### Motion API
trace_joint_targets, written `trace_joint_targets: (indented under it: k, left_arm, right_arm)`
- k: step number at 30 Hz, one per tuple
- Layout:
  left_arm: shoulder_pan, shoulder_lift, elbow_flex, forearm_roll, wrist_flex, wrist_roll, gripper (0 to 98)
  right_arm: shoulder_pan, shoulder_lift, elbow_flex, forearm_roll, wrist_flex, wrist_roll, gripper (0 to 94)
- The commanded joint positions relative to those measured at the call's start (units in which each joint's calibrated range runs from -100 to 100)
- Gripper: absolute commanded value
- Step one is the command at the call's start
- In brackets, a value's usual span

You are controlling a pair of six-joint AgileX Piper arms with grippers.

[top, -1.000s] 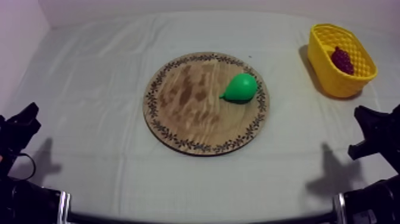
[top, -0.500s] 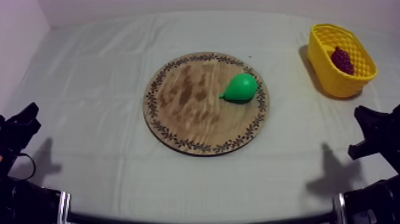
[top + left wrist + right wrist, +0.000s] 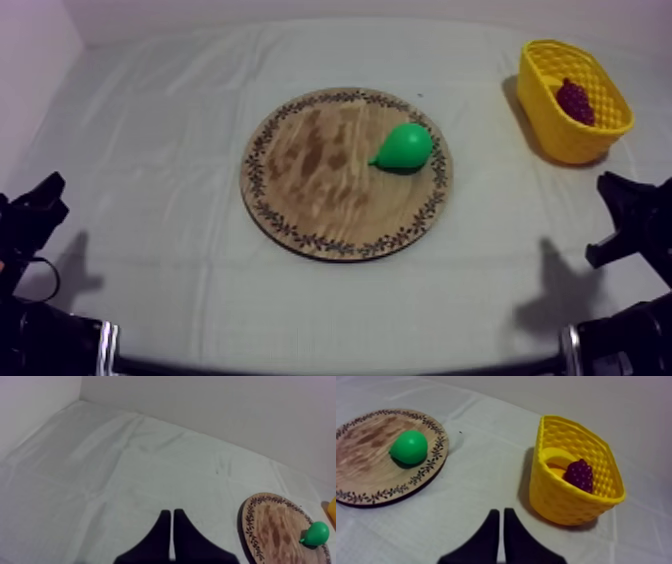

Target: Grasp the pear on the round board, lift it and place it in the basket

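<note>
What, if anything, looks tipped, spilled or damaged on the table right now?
Nothing stands out. The pear lies on the wooden board, inside its rim. The yellow basket stands upright with the grapes inside. The cloth has soft creases, no spill.

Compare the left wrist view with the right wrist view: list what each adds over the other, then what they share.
Left wrist view's own: my left gripper, fingers together as a narrow wedge. Right wrist view's own: my right gripper, likewise shut on nothing, and the inside of the yellow basket, holding a bunch of grapes and a yellow fruit. Shared: the cloth, the wooden board and the pear near its rim. The left wrist view's yellow sliver past the board is probably the basket.
</note>
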Motion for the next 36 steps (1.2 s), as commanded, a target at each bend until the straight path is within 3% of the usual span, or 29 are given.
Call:
trace_joint_targets:
  k: [1, 5, 8, 18, 26, 36]
  left_arm:
    - [0.0, 0.0, 0.0, -0.02, 0.0, 0.0, 0.1]
    - [0.0, 0.0, 0.0, -0.02, 0.0, 0.0, 0.1]
    - [0.0, 0.0, 0.0, -0.02, 0.0, 0.0, 0.1]
    - [0.0, 0.0, 0.0, -0.02, 0.0, 0.0, 0.1]
    - [0.0, 0.0, 0.0, -0.02, 0.0, 0.0, 0.1]
    - [0.0, 0.0, 0.0, -0.02, 0.0, 0.0, 0.1]
  right_arm:
    - [-0.3, 2.2, -1.6, 2.3, -1.3, -0.6, 0.6]
    - [-1.2, 9.5, -9.4, 5.8, 0.1, -0.6, 0.5]
    - [-2.2, 16.5, -17.5, 6.7, 3.1, 0.8, 0.5]
    - [-7.7, 44.5, -50.3, 4.5, 20.1, 7.9, 0.6]
    - [-12.8, 62.1, -68.6, 6.1, 31.5, 8.8, 0.8]
    - [-15.8, 79.7, -80.8, 7.6, 43.5, 11.7, 0.8]
